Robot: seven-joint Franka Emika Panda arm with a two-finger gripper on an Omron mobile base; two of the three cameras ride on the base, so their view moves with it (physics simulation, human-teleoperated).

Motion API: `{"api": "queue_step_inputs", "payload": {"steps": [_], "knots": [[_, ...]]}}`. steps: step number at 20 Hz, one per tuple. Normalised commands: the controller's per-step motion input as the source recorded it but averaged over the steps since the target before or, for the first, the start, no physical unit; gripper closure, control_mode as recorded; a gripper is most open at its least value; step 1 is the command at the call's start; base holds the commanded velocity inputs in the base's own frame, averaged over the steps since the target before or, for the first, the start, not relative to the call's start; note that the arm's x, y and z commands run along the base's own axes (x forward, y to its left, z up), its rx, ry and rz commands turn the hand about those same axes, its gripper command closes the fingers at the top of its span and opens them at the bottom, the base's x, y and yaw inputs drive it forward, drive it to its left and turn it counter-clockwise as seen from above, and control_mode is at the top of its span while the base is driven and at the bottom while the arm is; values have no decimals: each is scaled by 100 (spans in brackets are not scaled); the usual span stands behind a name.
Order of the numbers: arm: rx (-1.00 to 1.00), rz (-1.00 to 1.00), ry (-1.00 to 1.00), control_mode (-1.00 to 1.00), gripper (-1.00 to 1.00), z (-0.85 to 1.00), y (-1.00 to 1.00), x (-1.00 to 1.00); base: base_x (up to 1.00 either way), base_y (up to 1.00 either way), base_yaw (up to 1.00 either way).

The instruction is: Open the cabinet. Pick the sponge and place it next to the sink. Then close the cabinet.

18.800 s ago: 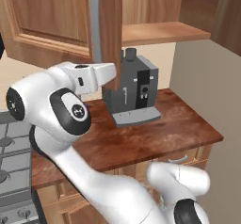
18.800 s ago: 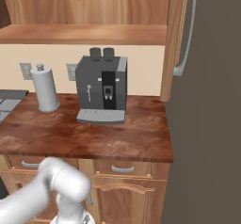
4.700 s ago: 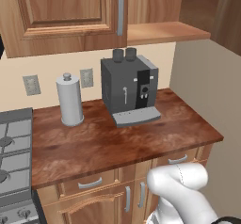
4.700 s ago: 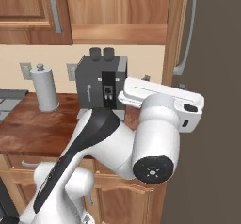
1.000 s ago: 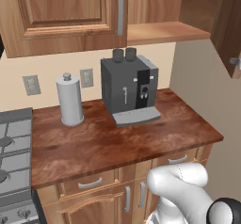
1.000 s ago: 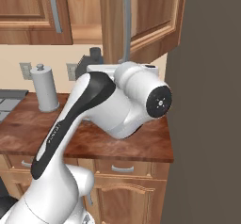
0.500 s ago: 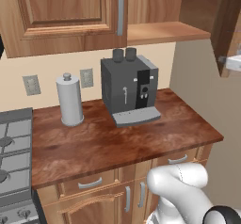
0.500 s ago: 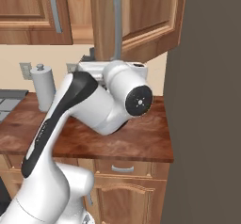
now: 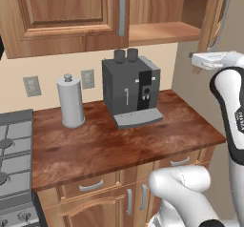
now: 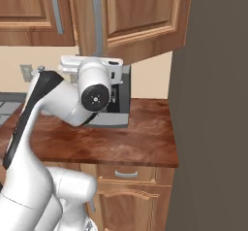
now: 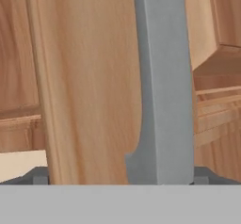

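Observation:
The cabinet's (image 9: 66, 16) left door is shut. Its right door (image 10: 140, 16) stands partly swung out over the counter, and the wooden shelf (image 9: 162, 31) inside shows bare. In the hand view the door's long grey bar handle (image 11: 164, 77) fills the middle, very close. My gripper (image 11: 121, 178) is open, with the handle's lower end between its wide-apart fingertips (image 11: 40, 176). From the bases my gripper (image 9: 198, 58) (image 10: 94, 60) sits just under that door's lower edge. The sponge and the sink are out of view.
A dark grey coffee machine (image 9: 131, 90) and a paper towel holder (image 9: 70, 102) stand on the brown counter (image 9: 109, 145). A stove (image 9: 12, 154) lies at the left. A grey wall (image 10: 213, 118) closes off the right. Drawers with short handles (image 9: 90, 187) run below.
The right door has swung further round toward the cabinet front. My hand has moved left along with its handle. The jaws have widened very slightly.

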Motion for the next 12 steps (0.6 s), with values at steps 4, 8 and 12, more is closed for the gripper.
{"api": "queue_step_inputs", "payload": {"steps": [4,8,12], "knots": [[5,0,0,-100,-100,-1,18,100,0,0,0],[11,0,0,-100,-100,0,0,100,0,0,0],[16,0,0,-100,-100,0,0,98,0,0,0]]}}
